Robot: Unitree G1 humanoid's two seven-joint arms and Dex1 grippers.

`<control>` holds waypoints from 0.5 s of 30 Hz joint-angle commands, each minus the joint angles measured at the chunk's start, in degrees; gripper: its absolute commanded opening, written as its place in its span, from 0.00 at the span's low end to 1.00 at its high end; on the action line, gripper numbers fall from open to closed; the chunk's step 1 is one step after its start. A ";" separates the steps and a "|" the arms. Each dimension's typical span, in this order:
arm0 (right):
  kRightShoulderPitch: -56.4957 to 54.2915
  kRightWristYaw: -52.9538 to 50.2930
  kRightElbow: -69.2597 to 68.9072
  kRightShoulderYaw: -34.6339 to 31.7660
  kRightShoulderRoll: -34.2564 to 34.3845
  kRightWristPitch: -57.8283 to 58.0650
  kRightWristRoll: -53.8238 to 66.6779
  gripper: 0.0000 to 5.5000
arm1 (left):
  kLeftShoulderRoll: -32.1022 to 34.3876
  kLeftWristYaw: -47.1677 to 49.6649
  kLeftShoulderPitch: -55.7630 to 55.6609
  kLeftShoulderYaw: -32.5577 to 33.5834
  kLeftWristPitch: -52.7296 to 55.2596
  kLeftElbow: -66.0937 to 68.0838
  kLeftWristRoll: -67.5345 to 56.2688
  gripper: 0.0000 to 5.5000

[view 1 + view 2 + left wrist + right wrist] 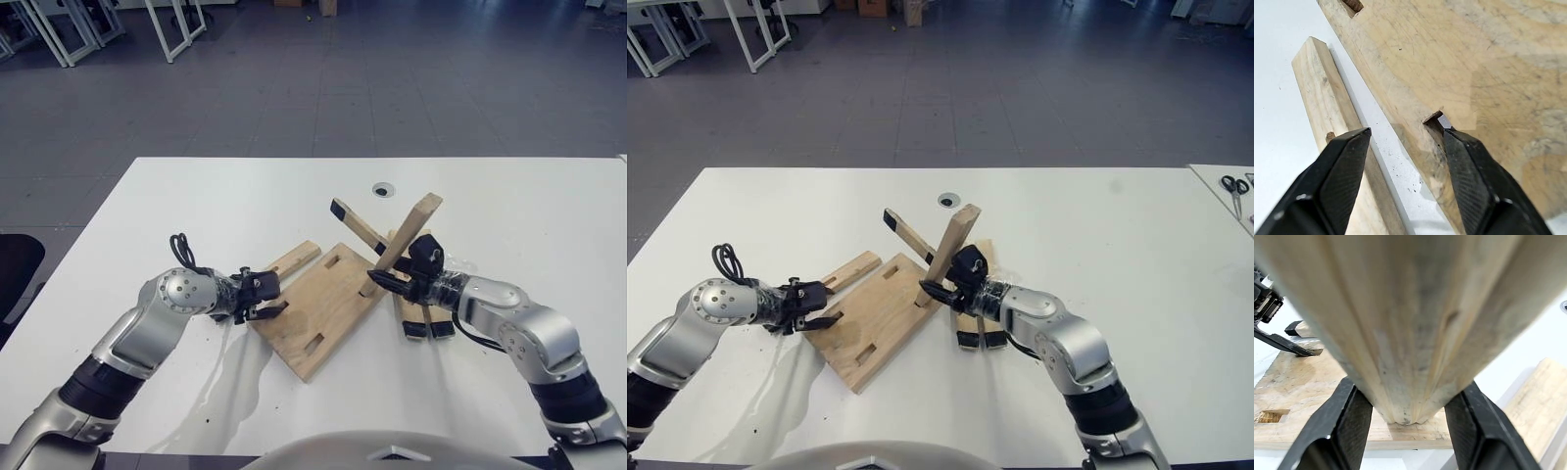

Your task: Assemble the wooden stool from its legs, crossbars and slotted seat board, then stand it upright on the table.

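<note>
Fitting legs: right pincer (pixel 1408 389) grips a leg (pixel 409 230), needing a push into the board (pixel 304 305) below; left pincer (pixel 1405 133) wide at its edge.

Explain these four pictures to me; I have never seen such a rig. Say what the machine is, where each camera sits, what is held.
It is a humanoid robot with two arms, each ending in a two-finger gripper. The two wide pictures come from cameras in its head, looking down on a white table. The two close ones come from its wrists. On the table lies a slotted seat board, with a wooden bar beside it. The right gripper clamps a tilted leg whose lower end meets the board. The left gripper is open, astride the board's edge.
</note>
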 commanded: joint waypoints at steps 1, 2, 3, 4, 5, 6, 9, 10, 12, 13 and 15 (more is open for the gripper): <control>-0.76 1.47 16.16 4.19 -4.99 2.98 -8.92 0.37 | -4.32 -0.16 -1.77 -3.05 1.29 -0.68 0.20 0.50; -2.37 3.38 19.23 5.03 -5.75 2.57 -9.43 0.37 | -5.21 -0.02 -2.26 -3.34 1.82 -1.19 0.19 0.50; -3.66 5.02 21.85 5.42 -6.15 2.22 -9.52 0.37 | -5.92 0.14 -2.56 -3.54 2.38 -1.61 0.20 0.50; -5.21 7.01 25.25 5.36 -6.44 1.47 -9.45 0.37 | -6.94 0.70 -3.02 -3.73 2.75 -1.62 0.31 0.50; -6.64 9.02 28.22 4.92 -6.72 0.45 -9.20 0.37 | -8.08 1.42 -3.80 -3.97 2.97 -1.09 0.61 0.50; -8.00 10.72 30.56 4.45 -6.90 -0.79 -9.01 0.37 | -9.18 2.23 -4.49 -4.02 3.13 -0.47 0.96 0.50; -11.61 14.80 33.68 3.25 -7.36 -4.00 -8.41 0.37 | -11.77 3.40 -5.99 -4.02 3.30 0.77 1.56 0.50; -12.86 16.14 33.96 2.80 -7.41 -4.63 -7.85 0.37 | -12.44 3.72 -6.23 -3.96 2.92 0.96 1.62 0.50; -14.98 18.46 34.01 1.88 -7.25 -5.36 -6.98 0.37 | -13.43 4.31 -6.72 -3.82 2.42 1.48 1.93 0.50; -15.58 19.10 33.69 1.52 -7.12 -5.28 -6.67 0.37 | -13.66 4.50 -6.94 -3.74 2.26 1.82 2.10 0.50; -16.05 19.72 33.12 1.12 -6.92 -5.35 -6.73 0.37 | -13.75 4.71 -7.15 -3.64 1.95 2.35 2.35 0.50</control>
